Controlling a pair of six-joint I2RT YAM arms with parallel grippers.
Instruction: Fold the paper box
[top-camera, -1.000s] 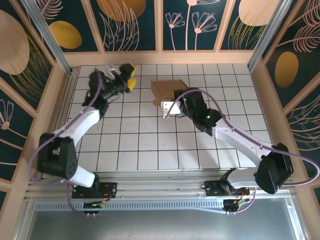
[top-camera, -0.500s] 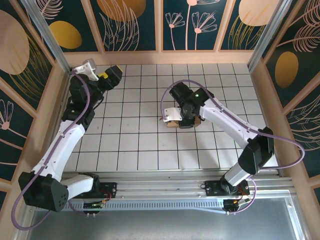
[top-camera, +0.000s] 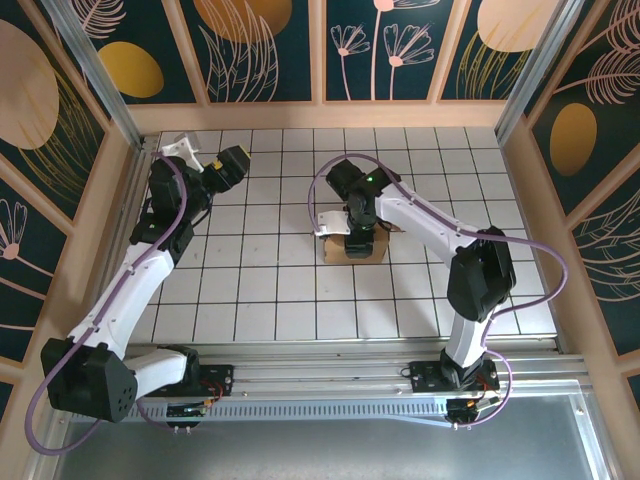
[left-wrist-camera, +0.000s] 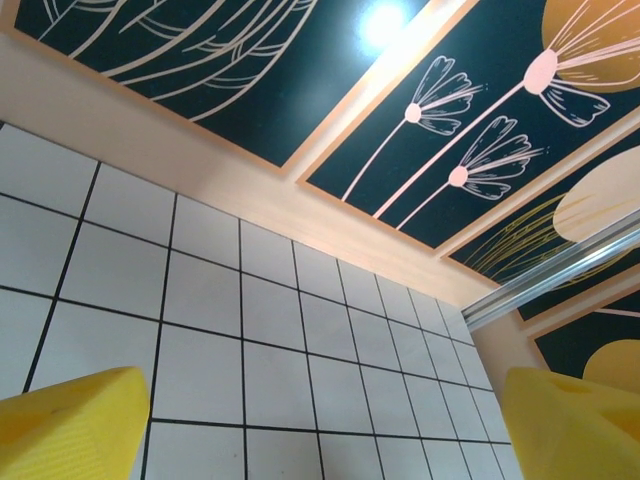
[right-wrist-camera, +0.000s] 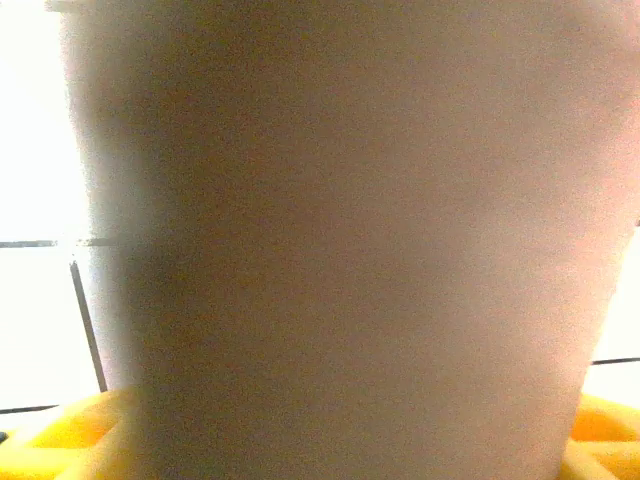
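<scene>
I see the counter (top-camera: 280, 300) from above as a field of white square tiles ruled with thin black lines. It is boxed in on three sides by wall panels (top-camera: 270, 45) of dark teal, painted with peach line-drawn flowers, leaves and solid orange ovals, each set in a pale wooden frame. A pale wooden ledge (top-camera: 320, 115) runs where the back wall meets the tiles. Slanting aluminium posts (top-camera: 95, 70) stand at the far corners. At the near edge a metal rail (top-camera: 320, 362) carries both arm bases, with a grey metal sheet (top-camera: 320, 445) below it.

The paper box (top-camera: 362, 250) sits on the tiles a little right of the counter's middle, well away from every wall. It is plain brown, and the right arm bending over it covers part of it.

The right tool (right-wrist-camera: 330, 435) is down on that box. In its wrist view, blurred brown cardboard sits between the yellow fingers (right-wrist-camera: 60, 440), which show at the two lower corners. I cannot tell whether they are pinching the cardboard or only straddling it.

The left tool (left-wrist-camera: 320, 430) is up near the far left corner, well apart from the box. Its yellow fingers (left-wrist-camera: 70, 420) are spread wide with nothing between them. Its wrist view shows bare tiles running to the flowered back wall, with a bright glare (left-wrist-camera: 385, 25) on one panel.
</scene>
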